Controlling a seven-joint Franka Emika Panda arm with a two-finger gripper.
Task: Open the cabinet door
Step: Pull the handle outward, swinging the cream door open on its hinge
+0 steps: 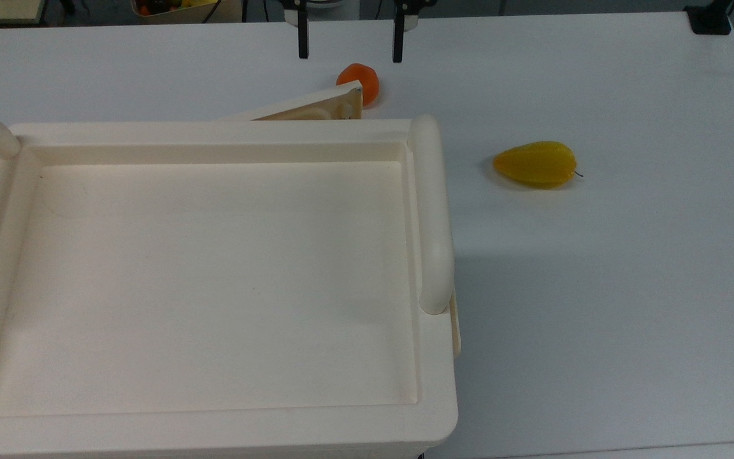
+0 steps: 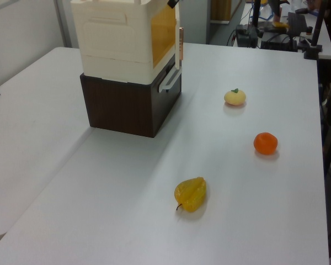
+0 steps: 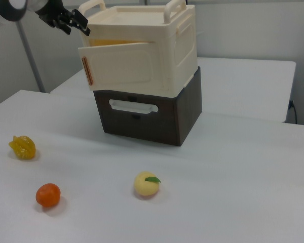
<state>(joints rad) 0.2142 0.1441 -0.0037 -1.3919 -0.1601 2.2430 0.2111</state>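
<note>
You see the cabinet door point(image 3: 120, 69), a thin cream panel with a brown strip along its free edge at the right view's left, swung partly out from the cream cabinet point(image 3: 157, 50), which sits on a dark brown drawer unit point(image 3: 152, 111) on the white surface point(image 3: 233, 177). The gripper point(image 1: 349, 44) hangs clear of the door, fingers point(image 1: 303, 41) spread, holding nothing. An orange fruit point(image 1: 360, 80) lies just beyond the door's tip in the top view.

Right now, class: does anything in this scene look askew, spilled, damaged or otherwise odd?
Nothing is spilled or damaged. The one thing askew is the cabinet door, standing partly ajar from the cream cabinet, as the task intends. Three fruits lie scattered on the table.
</note>
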